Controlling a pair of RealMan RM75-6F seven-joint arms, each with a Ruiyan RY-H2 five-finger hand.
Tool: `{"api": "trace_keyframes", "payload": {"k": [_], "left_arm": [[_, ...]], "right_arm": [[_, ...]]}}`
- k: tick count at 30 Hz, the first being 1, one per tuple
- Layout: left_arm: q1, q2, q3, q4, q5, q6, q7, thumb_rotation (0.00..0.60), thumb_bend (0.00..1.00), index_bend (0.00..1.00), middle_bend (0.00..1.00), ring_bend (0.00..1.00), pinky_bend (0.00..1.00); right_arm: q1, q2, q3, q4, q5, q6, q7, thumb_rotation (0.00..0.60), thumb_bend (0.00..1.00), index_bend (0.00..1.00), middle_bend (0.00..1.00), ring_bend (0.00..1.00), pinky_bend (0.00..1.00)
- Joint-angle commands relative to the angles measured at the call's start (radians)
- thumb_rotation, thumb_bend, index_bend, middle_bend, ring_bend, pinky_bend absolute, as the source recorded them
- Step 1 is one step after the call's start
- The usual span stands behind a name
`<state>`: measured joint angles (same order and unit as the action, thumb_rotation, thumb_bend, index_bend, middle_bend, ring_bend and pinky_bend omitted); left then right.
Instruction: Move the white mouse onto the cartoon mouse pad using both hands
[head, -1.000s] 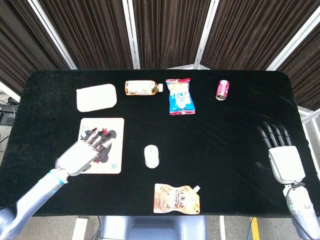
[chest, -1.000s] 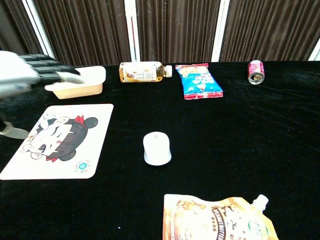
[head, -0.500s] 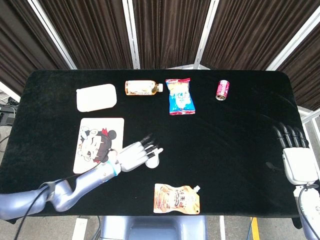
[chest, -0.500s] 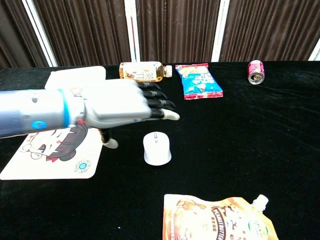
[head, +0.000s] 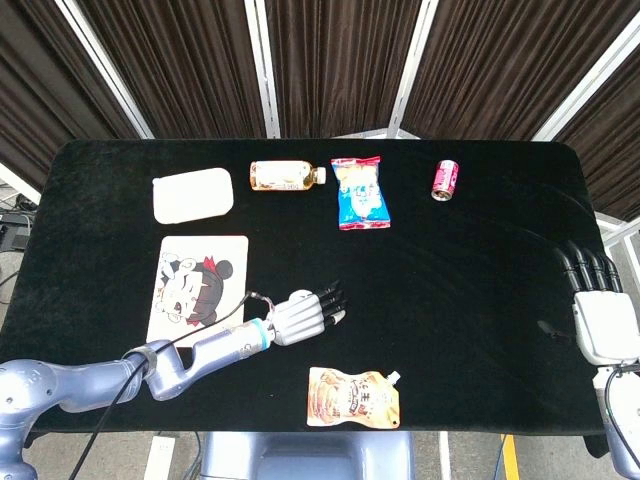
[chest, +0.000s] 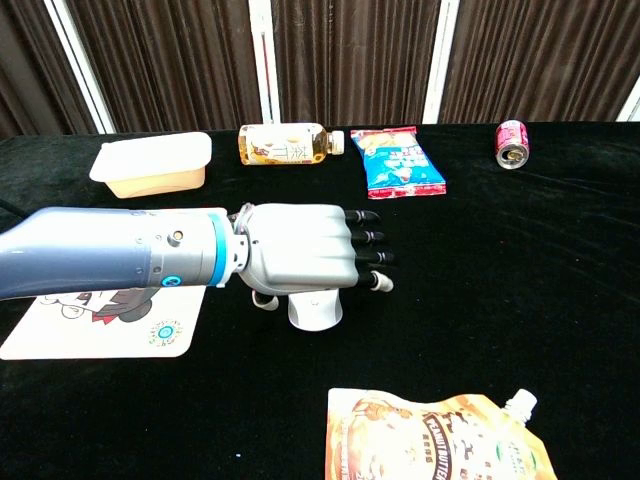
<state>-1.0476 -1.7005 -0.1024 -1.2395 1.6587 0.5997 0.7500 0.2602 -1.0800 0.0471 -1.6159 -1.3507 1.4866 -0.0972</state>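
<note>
Bare cloth separates white mouse (chest: 314, 309) from cartoon mouse pad (chest: 60, 310).

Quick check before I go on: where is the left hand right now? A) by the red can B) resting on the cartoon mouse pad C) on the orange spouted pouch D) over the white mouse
D: in the chest view the left hand covers the white computer mouse, whose near end shows under the palm, beside the cartoon-printed mouse pad.
</note>
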Motion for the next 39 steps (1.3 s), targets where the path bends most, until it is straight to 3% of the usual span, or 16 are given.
{"api": "trace_keyframes", "payload": {"k": [1, 7, 10, 14, 17, 24, 30, 39], "left_arm": [[-0.016, -0.015, 0.021, 0.023, 0.021, 0.017, -0.023, 0.6, 0.02, 0.23, 0.12, 0.09, 0.02], [-0.043, -0.005, 0.066, 0.032, 0.076, 0.044, -0.066, 0.6, 0.04, 0.6, 0.43, 0.35, 0.28], [-0.045, 0.032, 0.084, 0.008, 0.099, 0.073, -0.086, 0.6, 0.05, 0.67, 0.48, 0.4, 0.32], [-0.044, 0.101, 0.119, -0.019, 0.152, 0.135, -0.119, 0.6, 0.05, 0.69, 0.5, 0.42, 0.35], [-0.038, 0.171, 0.175, -0.019, 0.228, 0.224, -0.186, 0.6, 0.05, 0.7, 0.5, 0.42, 0.35], [-0.015, 0.273, 0.299, 0.075, 0.374, 0.416, -0.344, 0.6, 0.05, 0.7, 0.5, 0.42, 0.35], [0.062, 0.312, 0.433, 0.293, 0.477, 0.602, -0.505, 0.6, 0.05, 0.7, 0.5, 0.42, 0.35], [0.186, 0.252, 0.482, 0.554, 0.472, 0.725, -0.624, 0.6, 0.05, 0.7, 0.5, 0.42, 0.36]], "right_arm": [[-0.003, -0.001, 0.006, 0.003, 0.0, -0.008, 0.001, 0.6, 0.0, 0.0, 0.0, 0.0, 0.0], [-0.006, -0.004, 0.02, 0.009, -0.001, -0.028, 0.003, 0.6, 0.0, 0.0, 0.0, 0.0, 0.0], [-0.012, -0.003, 0.025, 0.008, -0.007, -0.029, 0.004, 0.6, 0.0, 0.0, 0.0, 0.0, 0.0], [-0.015, -0.004, 0.029, 0.01, -0.01, -0.04, 0.005, 0.6, 0.0, 0.0, 0.0, 0.0, 0.0], [-0.018, -0.006, 0.03, 0.007, -0.019, -0.044, -0.003, 0.6, 0.0, 0.0, 0.0, 0.0, 0.0], [-0.024, -0.012, 0.03, -0.004, -0.036, -0.042, -0.026, 0.6, 0.0, 0.0, 0.0, 0.0, 0.0], [-0.029, -0.02, 0.031, -0.022, -0.054, -0.036, -0.06, 0.6, 0.0, 0.0, 0.0, 0.0, 0.0], [-0.028, -0.031, 0.038, -0.036, -0.062, -0.045, -0.092, 0.6, 0.0, 0.0, 0.0, 0.0, 0.0]]}}
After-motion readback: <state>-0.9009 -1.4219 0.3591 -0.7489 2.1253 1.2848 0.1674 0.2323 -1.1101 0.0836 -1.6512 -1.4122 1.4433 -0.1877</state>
